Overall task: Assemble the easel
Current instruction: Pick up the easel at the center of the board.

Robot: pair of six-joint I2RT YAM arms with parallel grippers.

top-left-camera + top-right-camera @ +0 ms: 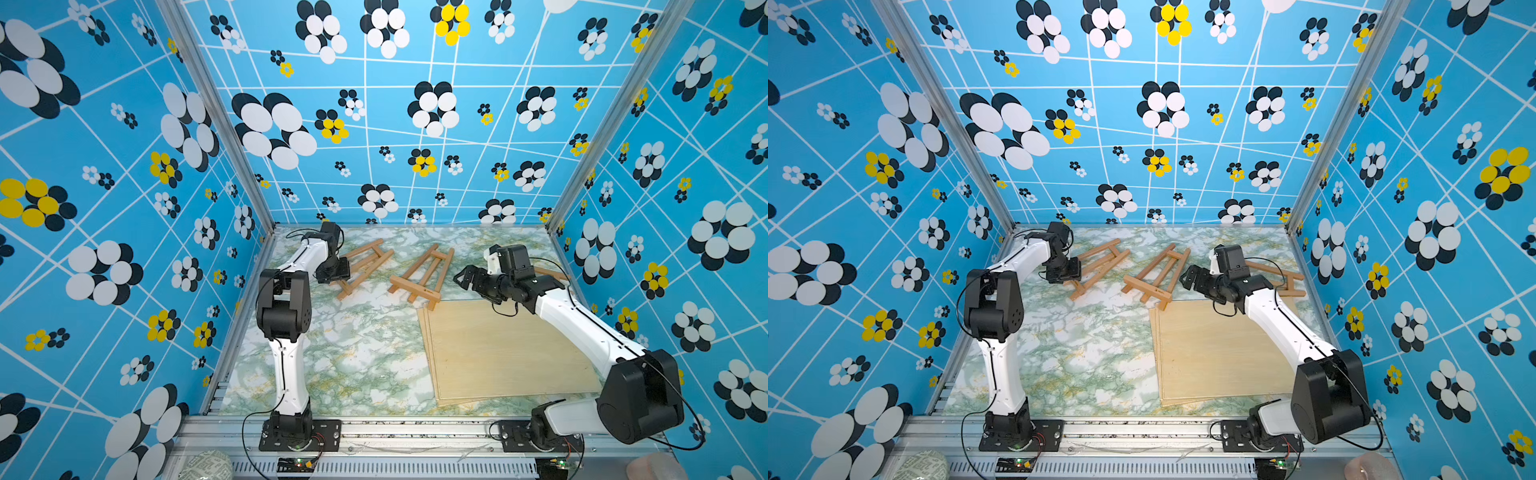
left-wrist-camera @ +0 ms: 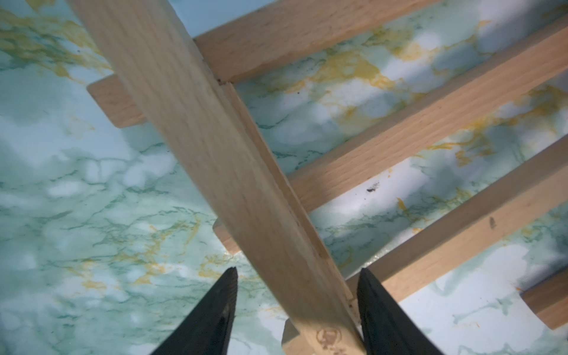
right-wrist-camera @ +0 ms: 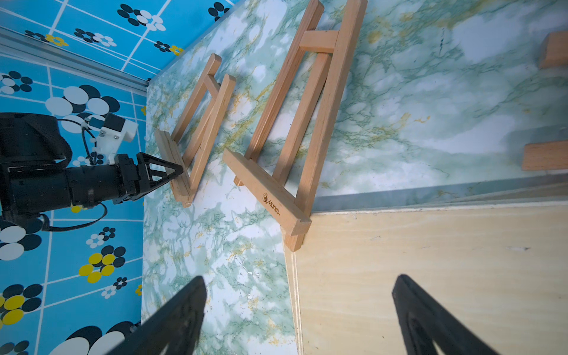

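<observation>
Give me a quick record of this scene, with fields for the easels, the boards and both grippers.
Surface: marbled table
Easels: left easel and middle easel lie flat; third easel partly hidden behind right arm
Plywood sheets: stacked, at middle easel's foot
Left gripper: open, jaws astride left easel's ledge bar
Right gripper: open, empty, above plywood edge

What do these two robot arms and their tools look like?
The left arm and right arm have long white shells joined by chunky, rounded black joints, with thin black cables running alongside. The left tool and right tool are black, each with two pointed, triangular fingers.
</observation>
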